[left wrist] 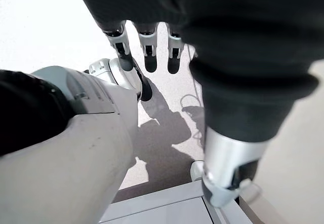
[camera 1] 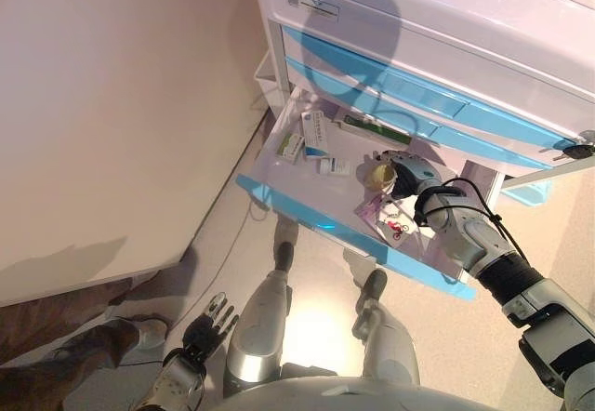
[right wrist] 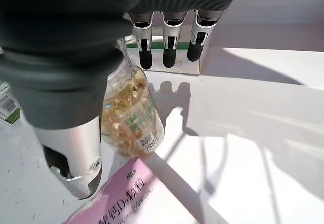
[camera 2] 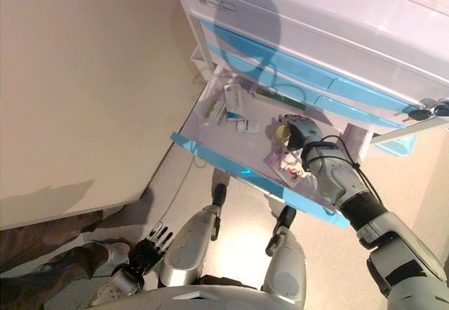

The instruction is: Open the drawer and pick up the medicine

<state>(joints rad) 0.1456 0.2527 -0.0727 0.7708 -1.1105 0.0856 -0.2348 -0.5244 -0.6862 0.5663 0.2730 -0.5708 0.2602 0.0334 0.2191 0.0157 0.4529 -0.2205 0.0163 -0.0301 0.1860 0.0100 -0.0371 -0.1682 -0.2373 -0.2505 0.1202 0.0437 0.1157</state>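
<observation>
The white cabinet's lowest drawer [camera 1: 279,199], with a blue front, stands pulled out. Inside it a clear bottle of yellow capsules [camera 1: 376,178] [right wrist: 132,113] stands upright. My right hand [camera 1: 405,173] is reached into the drawer right over the bottle, fingers [right wrist: 169,49] straight and thumb [right wrist: 71,155] beside the bottle, open and not closed round it. A pink medicine box [camera 1: 386,216] [right wrist: 119,201] lies just in front of the bottle. White-and-green boxes [camera 1: 314,132] rest toward the drawer's left. My left hand [camera 1: 210,324] [left wrist: 147,49] hangs open low by my side.
Above the open drawer the cabinet [camera 1: 418,20] has two shut blue-fronted drawers [camera 1: 400,90]. A long white-and-green box [camera 1: 376,129] lies along the drawer's back wall. A pale wall panel [camera 1: 112,104] stands at the left, and a person's shoes [camera 1: 65,355] show at the lower left.
</observation>
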